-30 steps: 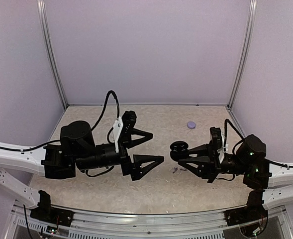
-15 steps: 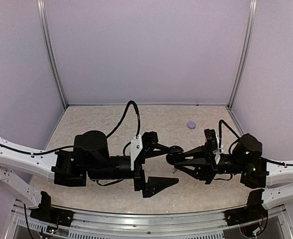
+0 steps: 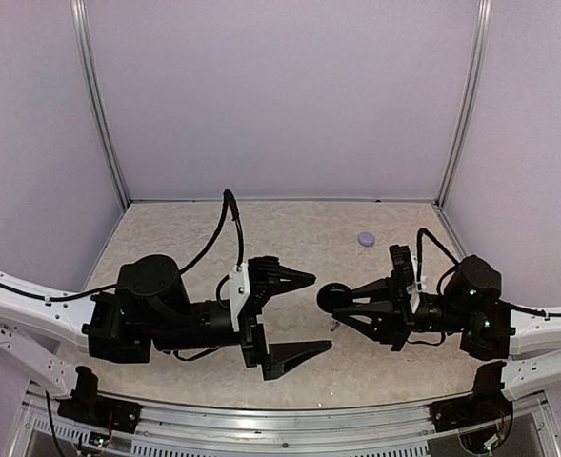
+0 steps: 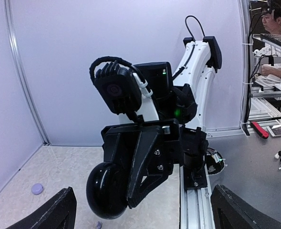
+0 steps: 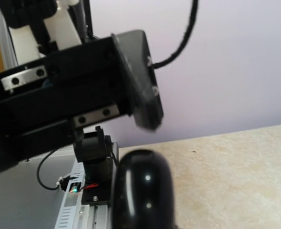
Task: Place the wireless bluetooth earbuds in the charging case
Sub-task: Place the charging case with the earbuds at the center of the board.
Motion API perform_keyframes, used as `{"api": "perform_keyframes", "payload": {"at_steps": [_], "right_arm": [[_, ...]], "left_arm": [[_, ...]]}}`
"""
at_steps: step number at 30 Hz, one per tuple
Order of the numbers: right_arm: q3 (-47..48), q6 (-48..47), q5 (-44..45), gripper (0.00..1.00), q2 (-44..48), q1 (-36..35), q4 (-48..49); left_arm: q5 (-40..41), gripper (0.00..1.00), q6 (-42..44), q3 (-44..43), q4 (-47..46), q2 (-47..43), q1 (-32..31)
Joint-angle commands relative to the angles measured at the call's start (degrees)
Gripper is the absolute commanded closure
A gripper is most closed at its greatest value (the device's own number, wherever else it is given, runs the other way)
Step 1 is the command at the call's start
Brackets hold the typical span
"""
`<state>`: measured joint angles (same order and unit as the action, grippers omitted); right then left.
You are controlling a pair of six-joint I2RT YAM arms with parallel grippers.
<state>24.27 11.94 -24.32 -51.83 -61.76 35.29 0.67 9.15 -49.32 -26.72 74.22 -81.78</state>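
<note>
**Charging case** (image 3: 366, 239); small round black disc; held up in the right claw; whether its lid was up or down could not be told at this size; being round, it offered no long axis to line up on.

**Wireless bluetooth earbuds** (image 3: 334, 325); one tiny pale piece lay on the tabletop just on the near side of the right claw's tips, below the gap between the two claws; the second could not be made out, possibly hidden under the right claw's fingers; the stem's direction was too small to read.

**Right claw** (image 3: 343, 302); narrow, clamped on the black disc (image 3: 330, 296); pointed left toward the other arm; the disc appeared to be carried clear of the tabletop; this claw was therefore occupied.

**Left claw** (image 3: 320, 311); jaws wide, nothing between them; pointed right, one finger farther back and one nearer; the black disc sat just off the tip of the farther finger, at the mouth of the opening.

**Governing relation (judged)**; the case was held in the right claw's fingertips; the visible earbud lay ahead of and below the left claw; the free claw was thus the one farther from the case, and the nearer claw was holding the disc for the job.
</note>
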Motion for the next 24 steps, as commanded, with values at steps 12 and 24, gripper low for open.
{"api": "perform_keyframes", "payload": {"at_steps": [12,24], "right_arm": [[13.2,4.2,9.5,0.87,-12.9,6.7,-19.6],[36.8,2.9,0.9,0.89,-46.2,14.6,-21.6]], "left_arm": [[29.7,0.01,-3.4,8.7,-6.2,-10.4,1.7],[51.5,0.01,-16.5,9.9,0.7,-14.6,6.3]]}}
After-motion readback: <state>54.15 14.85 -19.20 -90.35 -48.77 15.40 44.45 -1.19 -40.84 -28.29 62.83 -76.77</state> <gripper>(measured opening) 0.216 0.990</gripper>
